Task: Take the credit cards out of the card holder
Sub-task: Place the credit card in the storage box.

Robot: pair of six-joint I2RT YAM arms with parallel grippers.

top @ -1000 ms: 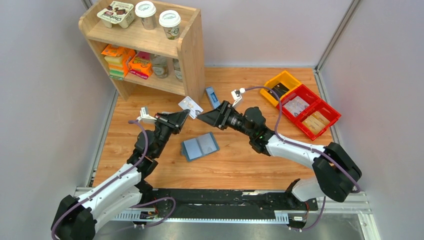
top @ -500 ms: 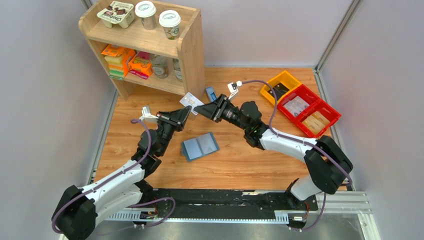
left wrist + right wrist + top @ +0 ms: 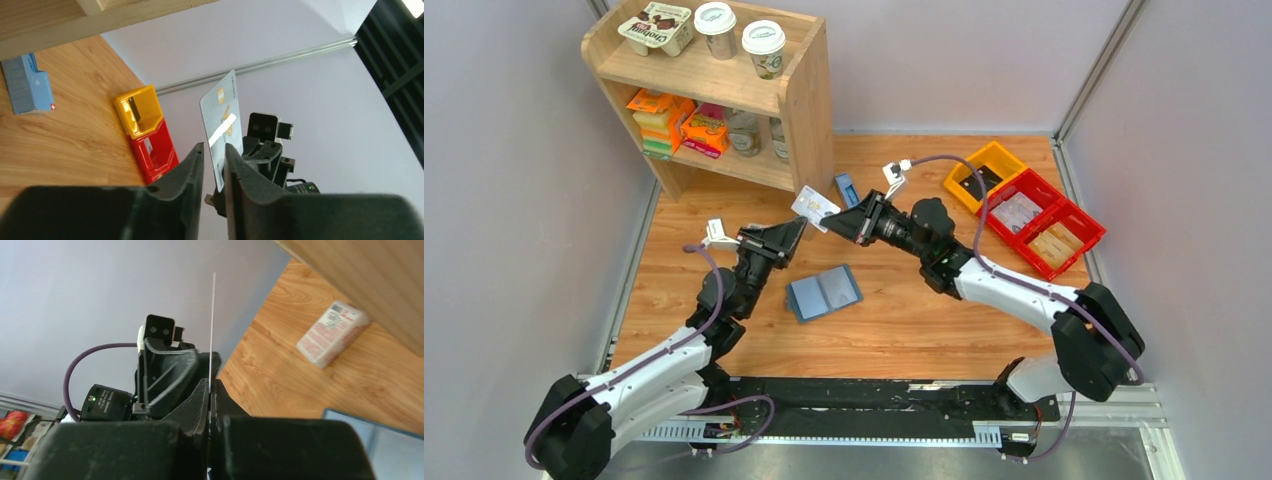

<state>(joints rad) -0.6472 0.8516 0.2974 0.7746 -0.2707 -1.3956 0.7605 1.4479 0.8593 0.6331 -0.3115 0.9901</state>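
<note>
As right pincer (image 3: 831, 222) grips card (image 3: 812, 207), shelf (image 3: 809, 100), blue box (image 3: 848, 190)

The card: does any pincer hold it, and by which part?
The right pincer grips the card by one end; the left pincer is open.

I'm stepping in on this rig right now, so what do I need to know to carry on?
Right end effector: shut on a credit card, held in the air.
Left end effector: jaws slightly apart by that card, not clamping it.
Card holder: lying open on the table between the arms.
Done: one card out. Left: set it down; check holder for more cards.
</note>
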